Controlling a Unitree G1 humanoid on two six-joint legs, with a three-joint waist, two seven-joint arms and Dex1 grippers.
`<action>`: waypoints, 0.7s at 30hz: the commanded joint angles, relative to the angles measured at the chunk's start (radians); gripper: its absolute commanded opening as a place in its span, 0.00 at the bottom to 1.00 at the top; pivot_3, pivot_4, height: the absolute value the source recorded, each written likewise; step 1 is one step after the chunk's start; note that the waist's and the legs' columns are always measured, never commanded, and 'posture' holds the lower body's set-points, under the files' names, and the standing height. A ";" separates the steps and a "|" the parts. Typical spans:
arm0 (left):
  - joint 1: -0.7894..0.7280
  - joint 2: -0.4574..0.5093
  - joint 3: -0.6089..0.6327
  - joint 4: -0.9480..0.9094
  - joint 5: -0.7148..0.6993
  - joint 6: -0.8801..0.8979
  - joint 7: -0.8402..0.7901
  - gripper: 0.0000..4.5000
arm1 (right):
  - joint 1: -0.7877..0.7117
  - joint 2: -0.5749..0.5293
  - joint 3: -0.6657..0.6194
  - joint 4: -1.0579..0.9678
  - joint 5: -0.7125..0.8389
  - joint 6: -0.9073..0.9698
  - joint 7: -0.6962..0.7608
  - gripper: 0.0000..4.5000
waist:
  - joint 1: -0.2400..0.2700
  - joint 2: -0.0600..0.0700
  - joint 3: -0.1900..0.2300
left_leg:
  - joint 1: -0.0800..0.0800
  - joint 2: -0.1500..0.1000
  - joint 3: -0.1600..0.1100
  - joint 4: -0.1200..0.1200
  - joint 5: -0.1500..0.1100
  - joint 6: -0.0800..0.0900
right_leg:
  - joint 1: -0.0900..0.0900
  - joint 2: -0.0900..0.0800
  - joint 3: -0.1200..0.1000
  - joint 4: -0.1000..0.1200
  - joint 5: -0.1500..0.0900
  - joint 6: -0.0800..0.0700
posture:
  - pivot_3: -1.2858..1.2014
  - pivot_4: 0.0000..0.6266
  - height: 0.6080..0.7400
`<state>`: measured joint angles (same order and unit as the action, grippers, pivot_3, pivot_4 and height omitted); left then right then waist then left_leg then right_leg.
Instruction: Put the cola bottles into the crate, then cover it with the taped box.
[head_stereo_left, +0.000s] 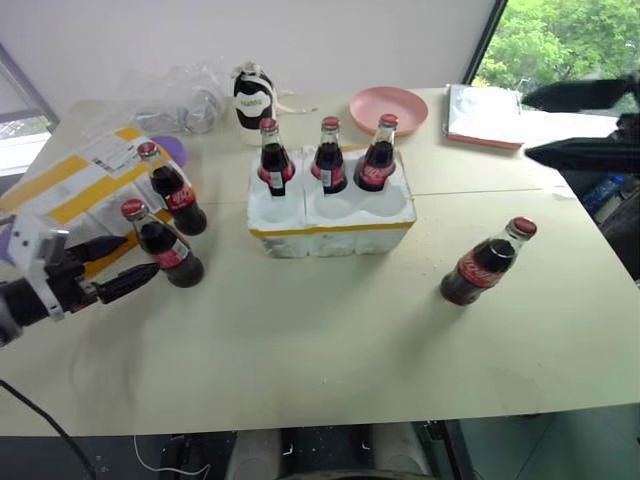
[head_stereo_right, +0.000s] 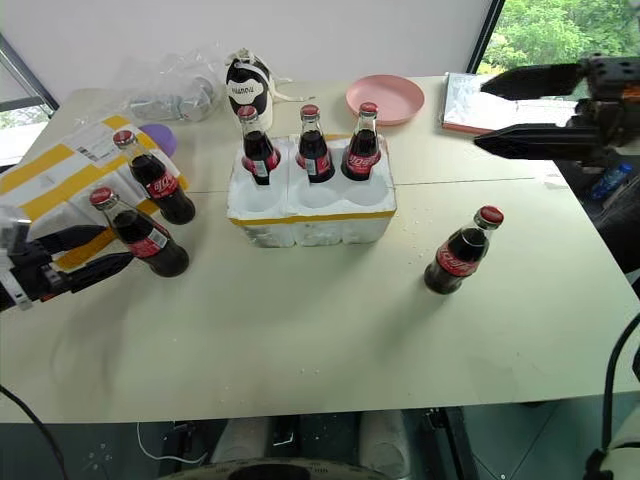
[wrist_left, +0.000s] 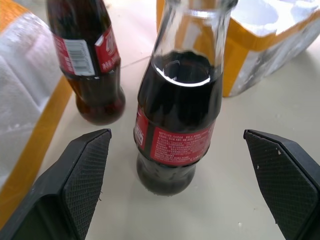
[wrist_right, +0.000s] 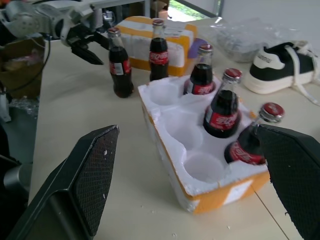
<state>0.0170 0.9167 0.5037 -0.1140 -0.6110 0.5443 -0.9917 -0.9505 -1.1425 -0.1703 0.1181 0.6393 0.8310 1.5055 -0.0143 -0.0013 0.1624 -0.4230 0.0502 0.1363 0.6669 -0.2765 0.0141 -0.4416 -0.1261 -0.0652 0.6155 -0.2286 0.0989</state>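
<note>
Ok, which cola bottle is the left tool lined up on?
Find the taped box at the table's left edge. Two cola bottles stand beside it; it's the nearer one, right at the open left tool, not the farther bottle.

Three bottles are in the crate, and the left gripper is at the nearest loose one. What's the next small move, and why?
Probably ease the left gripper forward and close on the nearer cola bottle. Its open fingers flank the bottle without touching it, and the front row of the crate is empty.
</note>
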 joint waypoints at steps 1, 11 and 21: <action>-0.056 -0.010 -0.058 0.036 0.045 -0.054 0.003 0.99 | -0.006 0.003 -0.035 -0.071 0.054 0.023 -0.025 1.00 | 0.002 0.000 0.000 | -0.001 -0.001 0.000 0.000 0.000 0.000 | -0.001 0.000 0.000 0.000 0.002 0.003 | 0.52 0.24 1.00; -0.214 -0.099 -0.214 0.123 0.108 -0.097 0.024 0.99 | 0.049 -0.001 -0.064 -0.137 0.115 0.049 -0.085 1.00 | 0.001 -0.001 0.000 | -0.002 -0.002 0.000 0.002 0.001 0.000 | -0.001 0.001 0.000 0.002 0.002 0.004 | 0.52 0.24 1.00; -0.258 -0.130 -0.231 0.162 0.107 -0.103 0.008 0.72 | 0.109 -0.007 -0.106 -0.219 0.196 0.093 -0.131 1.00 | 0.002 -0.002 0.000 | -0.002 -0.002 0.000 0.003 0.001 0.000 | 0.000 0.002 -0.001 0.004 0.003 0.004 | 0.52 0.24 1.00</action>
<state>-0.2327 0.7756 0.2510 0.0755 -0.4850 0.4467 -0.9667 -0.8363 -1.1320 -0.2321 -0.0716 0.8086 0.9219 1.3820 -0.0126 -0.0029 0.1623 -0.4247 0.0483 0.1360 0.6703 -0.2757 0.0137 -0.4416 -0.1243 -0.0658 0.6190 -0.2259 0.1033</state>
